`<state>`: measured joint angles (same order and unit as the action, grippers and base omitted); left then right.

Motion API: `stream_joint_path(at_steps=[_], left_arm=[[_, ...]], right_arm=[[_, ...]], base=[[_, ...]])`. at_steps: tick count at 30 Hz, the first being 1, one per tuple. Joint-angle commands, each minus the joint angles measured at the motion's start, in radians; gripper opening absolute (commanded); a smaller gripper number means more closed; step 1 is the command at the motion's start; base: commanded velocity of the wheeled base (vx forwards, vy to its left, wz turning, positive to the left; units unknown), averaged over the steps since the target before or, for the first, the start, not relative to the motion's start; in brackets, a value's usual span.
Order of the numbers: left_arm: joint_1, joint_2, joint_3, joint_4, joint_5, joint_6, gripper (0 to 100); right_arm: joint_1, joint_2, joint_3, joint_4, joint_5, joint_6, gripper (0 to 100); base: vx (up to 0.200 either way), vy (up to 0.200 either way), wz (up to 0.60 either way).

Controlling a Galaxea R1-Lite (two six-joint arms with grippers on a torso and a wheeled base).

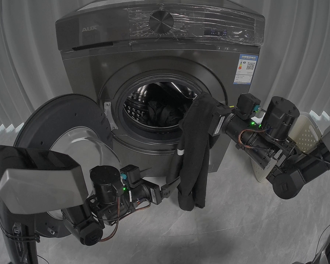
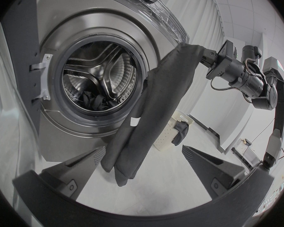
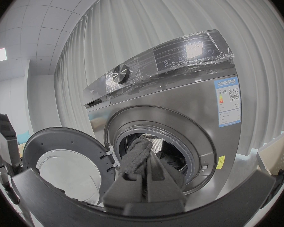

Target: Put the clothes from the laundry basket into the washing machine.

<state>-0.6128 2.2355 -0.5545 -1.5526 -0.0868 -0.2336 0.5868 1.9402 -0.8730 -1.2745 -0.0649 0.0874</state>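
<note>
A long black garment (image 1: 195, 147) hangs in front of the washing machine (image 1: 157, 48), its top pinched in my right gripper (image 1: 211, 111) just right of the drum opening (image 1: 158, 107). The right wrist view shows that gripper (image 3: 145, 167) shut on the garment (image 3: 136, 155). Dark clothes (image 1: 161, 115) lie inside the drum. My left gripper (image 1: 174, 186) is low, beside the garment's lower part, and its fingers (image 2: 85, 164) stand wide apart with the cloth just beyond their tips. The white laundry basket (image 1: 306, 132) stands on the floor at the right, mostly behind my right arm.
The round door (image 1: 66, 129) is swung open to the left, close above my left arm. A dark item hangs over the basket rim (image 2: 180, 131). Grey floor (image 1: 231, 217) lies open in front of the machine. Curtains run behind it.
</note>
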Motion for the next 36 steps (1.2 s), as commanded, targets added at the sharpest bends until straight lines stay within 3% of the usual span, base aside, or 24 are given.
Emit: stream_joint_path(at_steps=[1, 13, 18, 29, 36], left_arm=[[-0.001, 0.058, -0.038, 0.000, -0.011, -0.001, 100], [-0.013, 0.098, -0.074, 0.000, -0.016, -0.006, 100], [-0.010, 0.119, -0.081, 0.000, -0.071, -0.004, 100], [0.034, 0.240, -0.237, 0.000, -0.094, -0.010, 100], [0.054, 0.292, -0.317, 0.003, -0.073, -0.015, 100]], right_arm=[[0.013, 0.036, -0.037, 0.010, -0.015, 0.002, 0], [0.013, 0.048, -0.073, 0.020, -0.030, 0.003, 0], [0.015, 0.043, -0.072, 0.018, -0.030, 0.006, 0], [0.031, 0.031, -0.066, 0.017, -0.030, 0.009, 0], [0.041, 0.025, -0.066, 0.015, -0.032, 0.018, 0]], base=[[0.000, 0.000, 0.00], [0.000, 0.000, 0.00], [0.000, 0.000, 0.00], [0.000, 0.000, 0.00], [0.000, 0.000, 0.00]])
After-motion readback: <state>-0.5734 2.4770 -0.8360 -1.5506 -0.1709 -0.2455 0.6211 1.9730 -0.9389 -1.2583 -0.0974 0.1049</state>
